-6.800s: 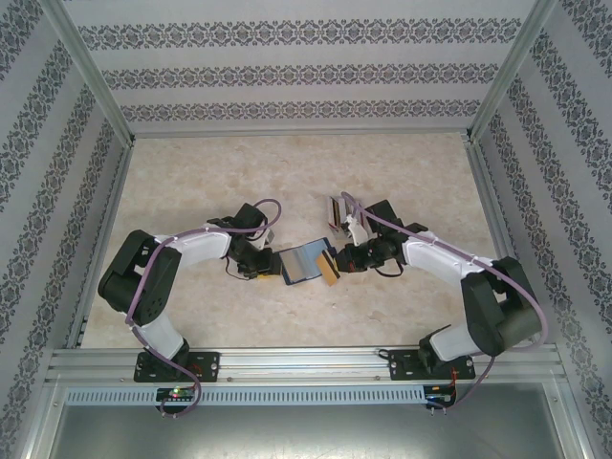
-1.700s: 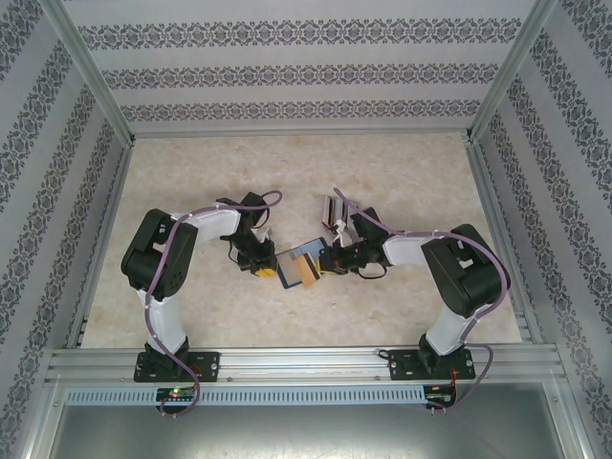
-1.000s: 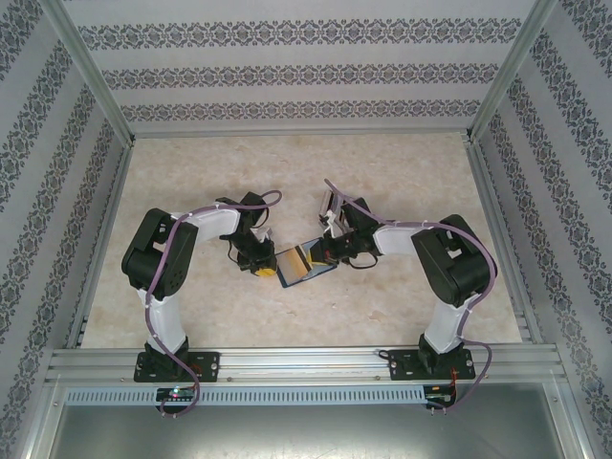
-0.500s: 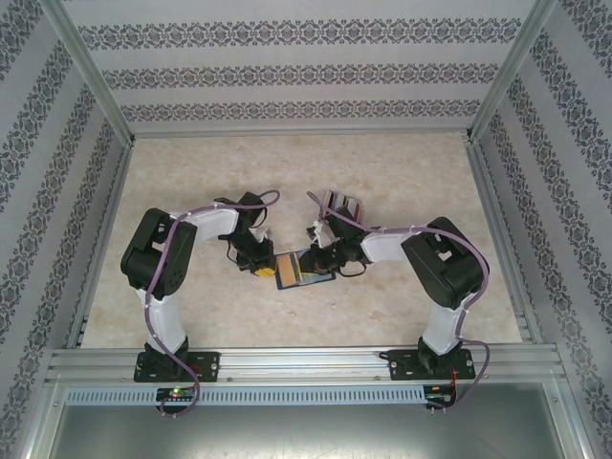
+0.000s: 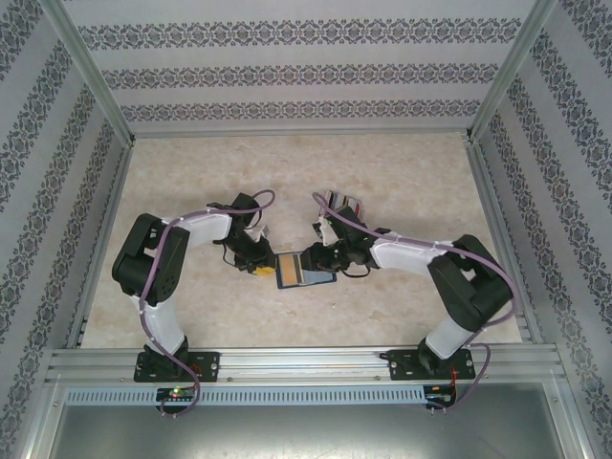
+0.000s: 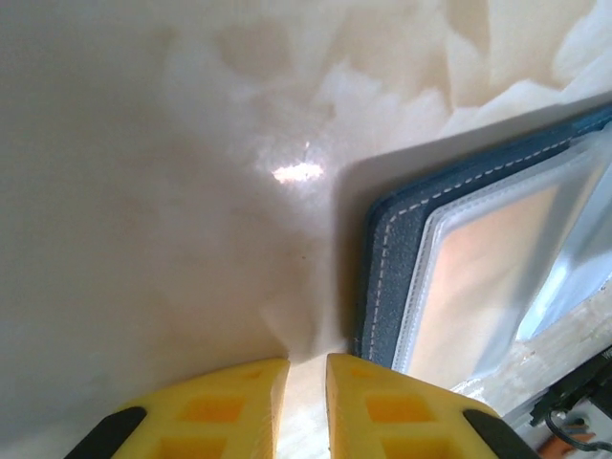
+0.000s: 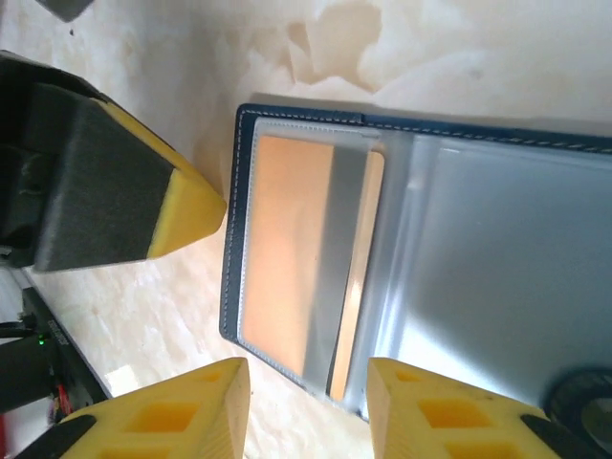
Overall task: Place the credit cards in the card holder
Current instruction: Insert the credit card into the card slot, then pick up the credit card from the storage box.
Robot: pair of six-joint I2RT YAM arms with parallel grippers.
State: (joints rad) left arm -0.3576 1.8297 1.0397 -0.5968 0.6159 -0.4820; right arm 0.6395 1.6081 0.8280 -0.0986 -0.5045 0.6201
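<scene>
My right gripper [image 7: 308,382] hovers over the open card holder [image 7: 497,249], jaws apart, empty; my left gripper [image 6: 306,368] waits just beside its edge, barely parted, holding nothing; an orange card [image 7: 287,249] sits in the clear pocket.

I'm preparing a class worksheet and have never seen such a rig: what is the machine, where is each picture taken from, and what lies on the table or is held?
Two robot arms sit side by side at a marbled table. The wide picture looks down from above; the other two come from a camera on each wrist. Between the arms lies the card holder, open, an orange credit card in its clear pocket. Behind stands a small rack of cards. The left gripper, jaws a slit apart, and the open right gripper hold nothing.
</scene>
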